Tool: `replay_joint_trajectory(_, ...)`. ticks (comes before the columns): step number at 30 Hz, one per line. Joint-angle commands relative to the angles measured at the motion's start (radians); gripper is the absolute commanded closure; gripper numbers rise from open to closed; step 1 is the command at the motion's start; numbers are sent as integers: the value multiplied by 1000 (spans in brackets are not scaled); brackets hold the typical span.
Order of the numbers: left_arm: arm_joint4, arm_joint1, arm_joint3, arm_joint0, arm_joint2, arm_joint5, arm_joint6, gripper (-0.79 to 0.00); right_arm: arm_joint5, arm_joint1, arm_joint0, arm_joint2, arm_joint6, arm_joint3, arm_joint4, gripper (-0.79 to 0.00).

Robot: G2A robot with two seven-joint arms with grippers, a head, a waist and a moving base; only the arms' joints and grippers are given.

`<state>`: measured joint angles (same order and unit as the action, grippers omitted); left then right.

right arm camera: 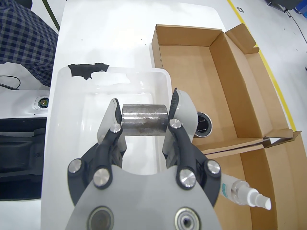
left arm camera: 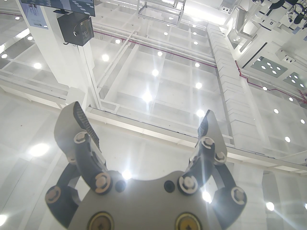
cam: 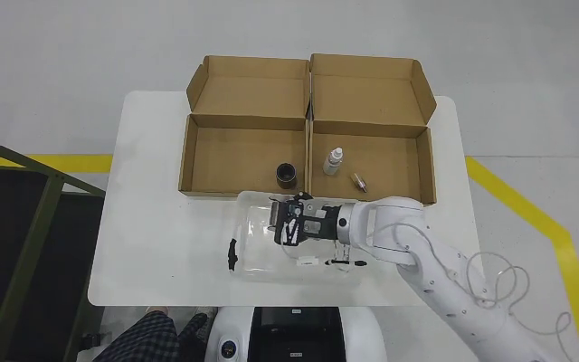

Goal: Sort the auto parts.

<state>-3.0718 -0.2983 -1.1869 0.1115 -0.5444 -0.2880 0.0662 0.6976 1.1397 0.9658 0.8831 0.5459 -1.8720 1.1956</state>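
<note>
My right gripper (right arm camera: pixel 144 111) is shut on a grey metal cylinder (right arm camera: pixel 144 120), held crosswise above the clear plastic bin (right arm camera: pixel 72 111). From above, that gripper (cam: pixel 282 220) hangs over the bin (cam: pixel 258 262) near its far edge, with the cylinder (cam: pixel 277 215) between its fingers. A dark metal sleeve (cam: pixel 287 174) stands in the left cardboard box (cam: pixel 204 158); it also appears as a ring (right arm camera: pixel 202 127) just beyond the bin. A small spray bottle (cam: pixel 334 161) and a small metal part (cam: pixel 360 184) lie in the right box (cam: pixel 398 163). My left gripper (left arm camera: pixel 144 120) is open, pointing up at the ceiling.
The bin is empty. A strip of black tape (right arm camera: pixel 87 70) sticks to the bin's rim. Both boxes have lids folded back. A person in a checked garment (right arm camera: pixel 21 37) stands at the table's near edge.
</note>
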Motion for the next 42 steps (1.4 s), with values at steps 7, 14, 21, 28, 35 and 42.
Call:
replay_joint_trajectory(7,0,0,0,0,0,0,0,-785,-40,32,-118,-49,6,106,-70,0)
replay_joint_trajectory(14,0,0,0,0,0,0,0,-785,-75,65,-219,-95,6,209,-120,0)
replay_joint_trajectory(21,0,0,0,0,0,0,0,-785,-109,93,-284,-136,3,305,-111,0)
replay_joint_trajectory(28,0,0,0,0,0,0,0,-785,-124,126,-340,-184,-26,417,-123,0)
replay_joint_trajectory(35,0,0,0,0,0,0,0,-785,-139,163,-391,-231,-62,518,-123,0)
replay_joint_trajectory(42,0,0,0,0,0,0,0,-785,-148,195,-428,-262,-77,588,-123,0)
